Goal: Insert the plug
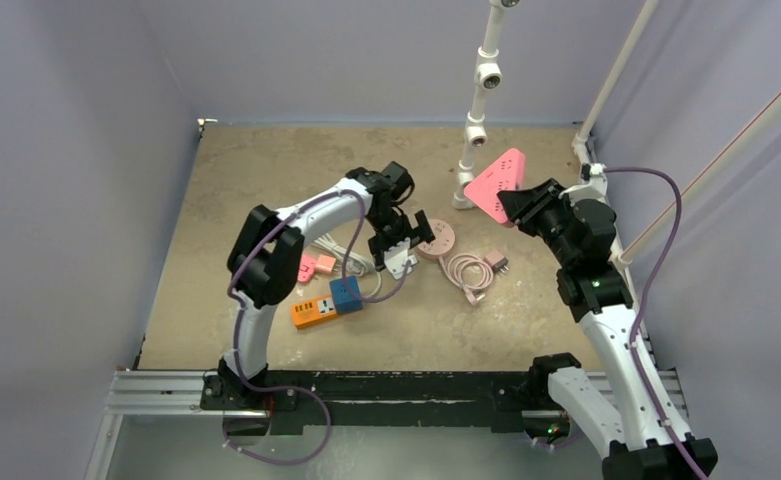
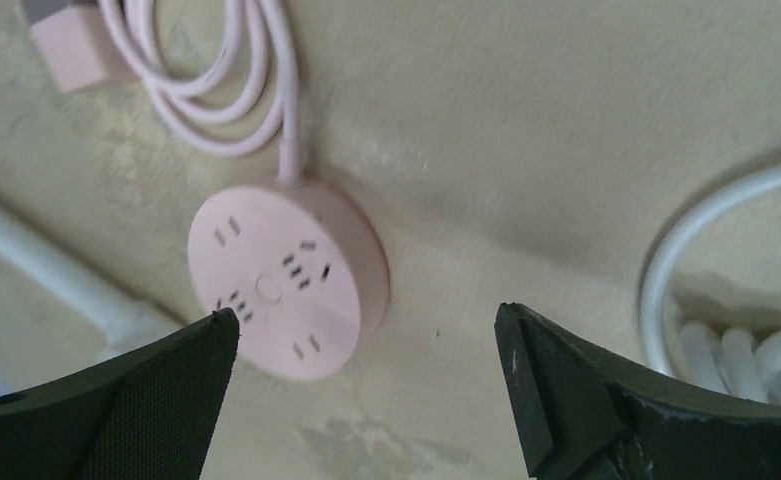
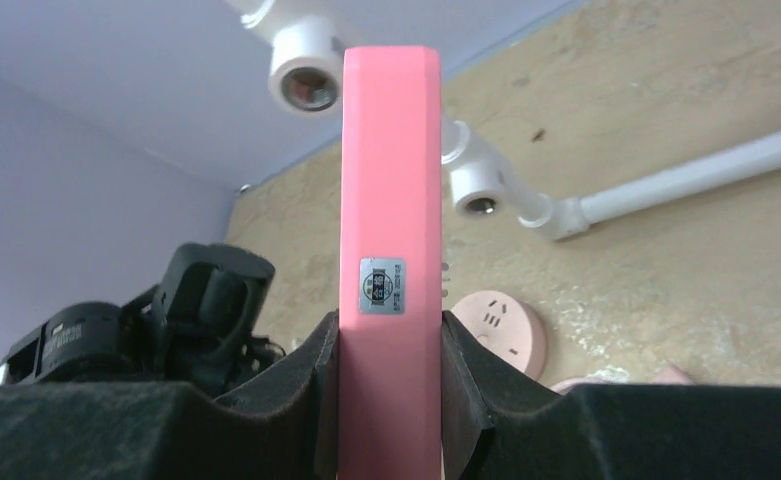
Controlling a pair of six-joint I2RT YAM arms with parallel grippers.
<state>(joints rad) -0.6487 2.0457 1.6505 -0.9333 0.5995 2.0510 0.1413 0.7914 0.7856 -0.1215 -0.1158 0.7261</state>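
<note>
A round pink socket (image 1: 436,240) lies on the table, its pink cable (image 1: 469,270) coiled beside it and ending in a pink plug (image 1: 498,264). My left gripper (image 1: 401,247) hovers open just left of the socket with nothing between its fingers. In the left wrist view the socket (image 2: 286,280) sits just beyond the left fingertip (image 2: 166,380), and a separate pink adapter is at the top left. My right gripper (image 1: 514,203) is raised and shut on a pink triangular power strip (image 1: 496,178). That strip (image 3: 390,200) stands on edge between the pads (image 3: 326,370).
An orange and blue power strip (image 1: 326,303), small pink adapters (image 1: 316,265) and a coiled white cable (image 1: 351,255) lie left of the socket. A white pipe stand with fittings (image 1: 476,110) rises at the back. White pipes (image 1: 606,90) line the right wall.
</note>
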